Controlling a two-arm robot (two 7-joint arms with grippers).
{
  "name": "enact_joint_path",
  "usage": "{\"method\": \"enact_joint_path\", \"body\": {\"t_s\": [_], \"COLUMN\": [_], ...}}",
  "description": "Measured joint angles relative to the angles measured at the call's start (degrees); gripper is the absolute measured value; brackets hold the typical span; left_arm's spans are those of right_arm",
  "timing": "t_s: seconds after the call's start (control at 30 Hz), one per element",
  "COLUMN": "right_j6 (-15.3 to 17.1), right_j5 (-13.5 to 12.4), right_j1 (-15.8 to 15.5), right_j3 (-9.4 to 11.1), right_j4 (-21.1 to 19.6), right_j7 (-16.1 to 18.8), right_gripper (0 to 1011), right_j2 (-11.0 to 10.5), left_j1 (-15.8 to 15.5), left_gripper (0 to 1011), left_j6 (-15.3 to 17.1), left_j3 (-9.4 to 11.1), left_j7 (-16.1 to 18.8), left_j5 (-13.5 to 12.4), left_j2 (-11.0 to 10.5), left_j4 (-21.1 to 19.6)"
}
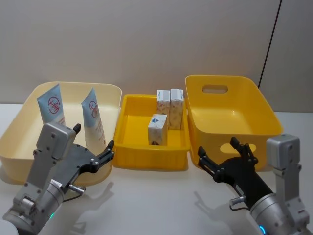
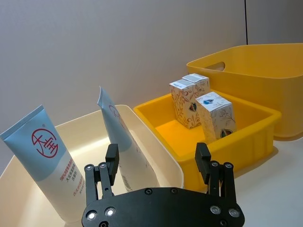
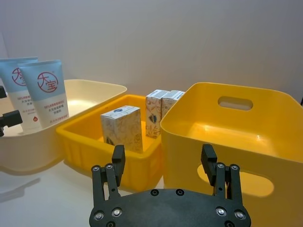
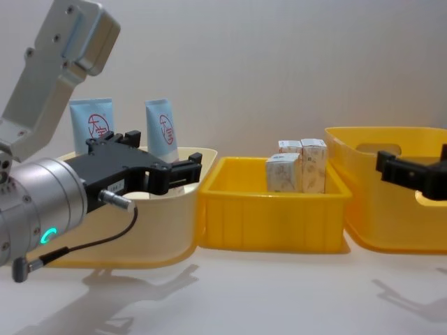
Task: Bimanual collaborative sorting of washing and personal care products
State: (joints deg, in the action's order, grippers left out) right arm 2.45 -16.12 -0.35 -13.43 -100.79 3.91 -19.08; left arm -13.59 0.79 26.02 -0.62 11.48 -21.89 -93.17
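The white desk (image 1: 156, 205) offers an open strip in front of a row of three containers, and both arms hang over it. At the robot's left stands a wide cream plastic bin (image 1: 73, 84). In the middle is a shallow yellow plastic tray (image 1: 151, 159), and at the right a deep yellow plastic bin with handle slots (image 1: 234, 120). Their walls touch or very nearly touch, leaving no gap between them, and a plain wall rises close behind.

Two tall squeeze tubes, light blue above and white below with a red circled logo, stand leaning in the cream bin. The far tube (image 1: 52, 105) is toward the bin's outer side and the near tube (image 1: 94, 120) is closer to the tray. Three small whitish printed cartons stand upright in the tray. The two back cartons (image 1: 169, 104) are side by side at its far wall, and the front carton (image 1: 157, 129) stands apart, nearer the robot.

The left hand (image 1: 94, 138) hovers at the cream bin's front rim with its fingers spread wide and nothing between them. The near tube stands just beyond the fingertips, not touching them. The right hand (image 1: 217, 149) is likewise spread and holds nothing. It sits before the deep bin's front wall near the tray-side corner, and that wall blocks its way forward. The cartons lie to its left, beyond the tray's front wall.
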Motion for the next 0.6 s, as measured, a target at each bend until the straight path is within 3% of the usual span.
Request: {"method": "enact_joint_path", "body": {"t_s": [0.3,0.6], "right_j6": [1.5,4.2], "right_j5": [0.4,0.5], "right_j1": [2.1,6.2], "right_j3": [-1.9,-5.4], "right_j4": [2.2,6.3], "right_j7": [1.8,5.2], "right_gripper": [1001,1001], "right_j2": [0.8,3.1], "left_j1": [0.0,0.0], "left_gripper": [1003,1003], "left_j6": [0.0,0.0], "left_j3": [0.0,0.0], "left_j7": [0.0,0.0], "left_j5": [0.0,0.0], "left_j2": [0.0,0.0], "left_j4": [0.0,0.0]}}
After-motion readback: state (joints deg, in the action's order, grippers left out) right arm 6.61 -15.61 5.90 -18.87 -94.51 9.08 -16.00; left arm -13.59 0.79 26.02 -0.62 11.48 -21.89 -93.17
